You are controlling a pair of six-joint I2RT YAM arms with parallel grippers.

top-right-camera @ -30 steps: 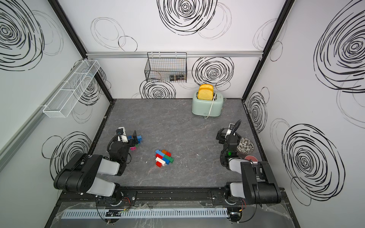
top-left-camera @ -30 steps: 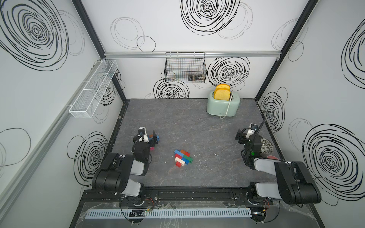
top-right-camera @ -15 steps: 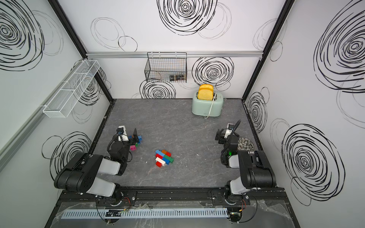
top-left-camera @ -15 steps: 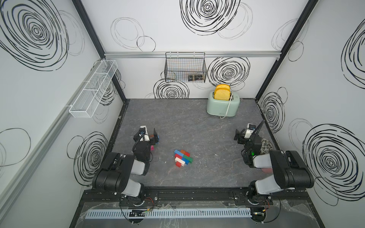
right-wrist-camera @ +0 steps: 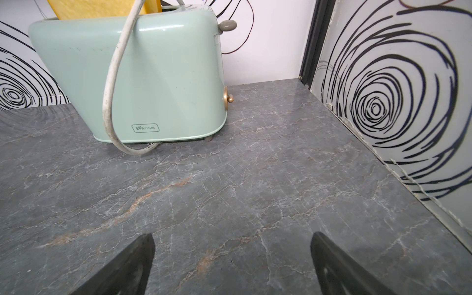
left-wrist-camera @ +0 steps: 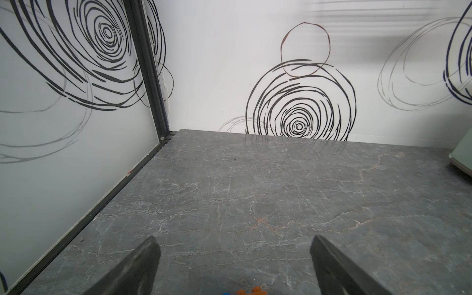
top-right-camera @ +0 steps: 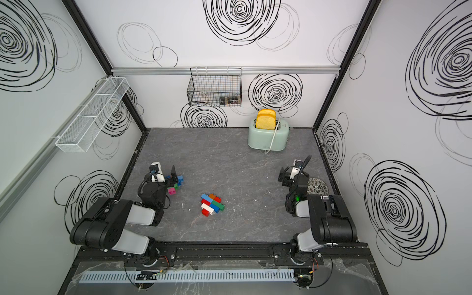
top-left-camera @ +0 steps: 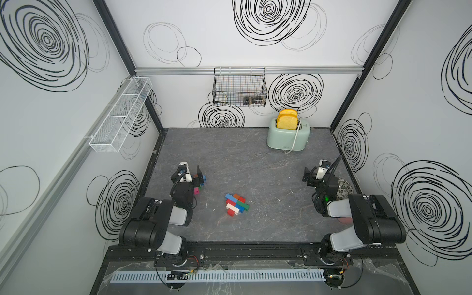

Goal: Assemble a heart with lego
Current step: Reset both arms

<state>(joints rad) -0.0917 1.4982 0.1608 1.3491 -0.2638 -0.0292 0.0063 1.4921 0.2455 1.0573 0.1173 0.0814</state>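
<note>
Lego cluster (top-left-camera: 237, 204), multicolour bricks joined flat, lies on the table (top-left-camera: 255, 163) near its front middle, between the arms and touching neither. Loose bricks (top-right-camera: 172, 190) sit just beside left gripper (left-wrist-camera: 235, 246), jaws wide, nothing held. Right gripper (right-wrist-camera: 232, 240) by right wall, jaws wide, empty, facing toaster (right-wrist-camera: 143, 76).

Lego assembly (top-left-camera: 237, 204): blue, orange, red, green and white bricks joined together, lying flat at the middle of the tabletop (top-left-camera: 255, 163) and narrowing to a red brick at the near end. It shows in both top views. Loose magenta brick (top-right-camera: 172, 190) and blue brick (top-right-camera: 180, 178) lie near each other, well apart from the assembly on its left.
</note>
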